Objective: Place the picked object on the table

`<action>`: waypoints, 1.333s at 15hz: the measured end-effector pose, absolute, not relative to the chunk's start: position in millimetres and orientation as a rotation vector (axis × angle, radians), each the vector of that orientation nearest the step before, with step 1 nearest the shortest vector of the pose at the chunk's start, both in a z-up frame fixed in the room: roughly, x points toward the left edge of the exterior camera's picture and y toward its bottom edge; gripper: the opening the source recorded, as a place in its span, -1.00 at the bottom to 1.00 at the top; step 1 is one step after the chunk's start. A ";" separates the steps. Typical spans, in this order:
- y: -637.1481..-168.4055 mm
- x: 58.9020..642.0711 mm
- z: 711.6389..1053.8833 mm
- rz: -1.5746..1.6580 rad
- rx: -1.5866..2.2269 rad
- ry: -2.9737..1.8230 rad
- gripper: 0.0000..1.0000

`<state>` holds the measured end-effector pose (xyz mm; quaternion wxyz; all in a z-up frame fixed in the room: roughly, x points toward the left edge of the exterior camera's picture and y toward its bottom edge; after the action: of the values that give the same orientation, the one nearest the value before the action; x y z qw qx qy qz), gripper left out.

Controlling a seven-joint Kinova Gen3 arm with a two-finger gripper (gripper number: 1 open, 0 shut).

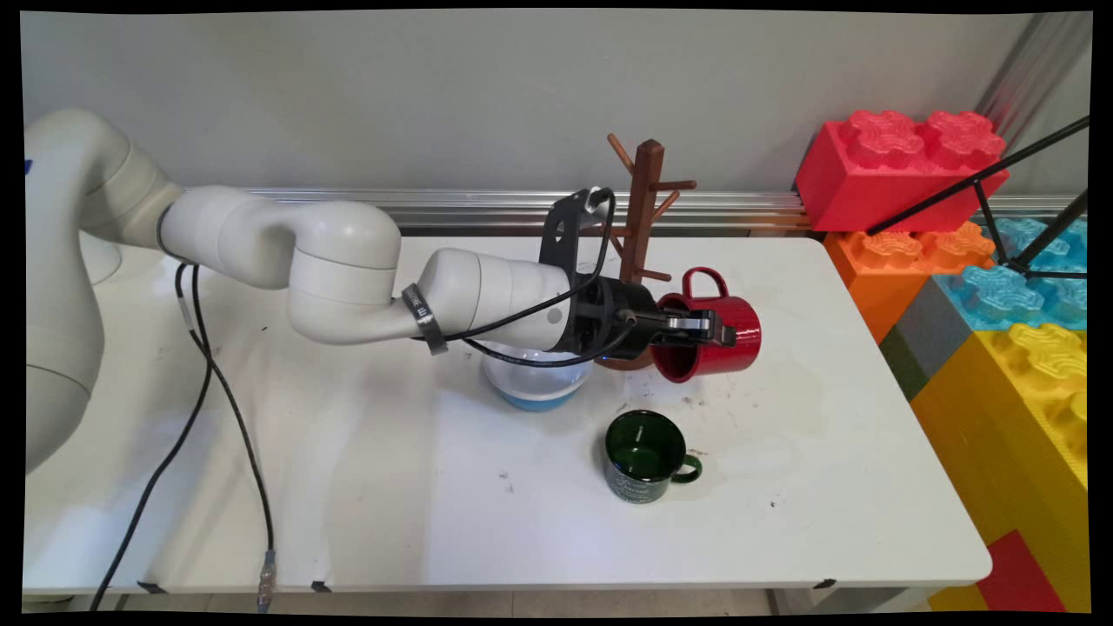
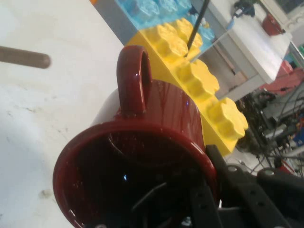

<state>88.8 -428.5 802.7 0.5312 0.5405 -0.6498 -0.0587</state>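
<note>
Gripper clamped on the rim of a red mug, one finger inside, one outside; mug held on its side above the table, handle up, mouth toward the arm. Wooden mug tree just behind, its pegs near the handle. Green mug upright below, apart. Blue-and-white bowl under the wrist. Open tabletop toward the right edge, toy bricks beyond
</note>
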 end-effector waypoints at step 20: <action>-434.4 76.8 910.0 0.137 1.424 -1.951 -1.00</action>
<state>76.8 -434.4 910.0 0.3532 0.5506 -0.7545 0.0528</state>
